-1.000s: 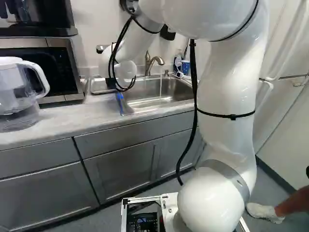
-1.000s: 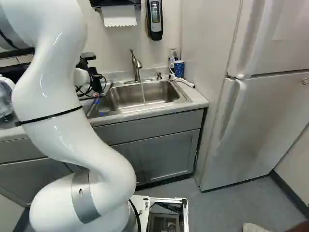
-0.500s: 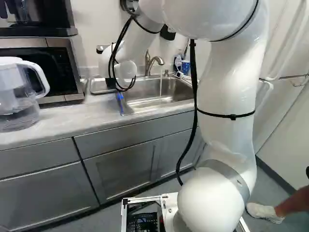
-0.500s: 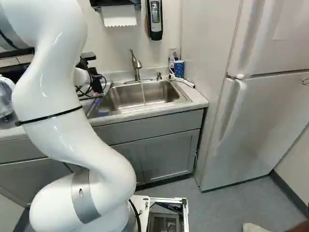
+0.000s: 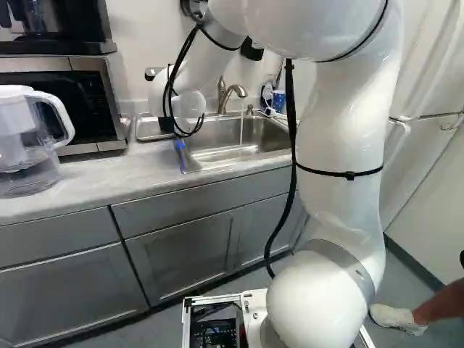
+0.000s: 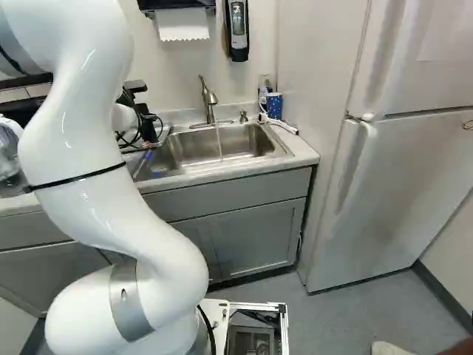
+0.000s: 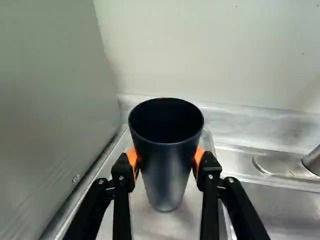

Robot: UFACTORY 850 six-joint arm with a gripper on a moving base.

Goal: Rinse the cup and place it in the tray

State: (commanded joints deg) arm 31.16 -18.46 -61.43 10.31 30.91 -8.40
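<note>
The dark cup (image 7: 167, 182) is upright over the metal tray (image 7: 150, 225), left of the sink (image 5: 206, 154); whether its bottom touches, I cannot tell. The hand (image 7: 166, 161) is clamped on the cup from two sides. If it releases while the bottom is above the tray, the cup may drop and tip. Drifting left could knock it against the microwave (image 5: 80, 101).

- White arm (image 6: 111, 185), near left
- Water (image 6: 219, 142) falling from faucet (image 6: 208, 100) into sink (image 6: 247, 140)
- Blue container (image 6: 274, 106) on worktop (image 6: 304, 151), far right
- Pale fridge (image 6: 399, 185) at the right
</note>
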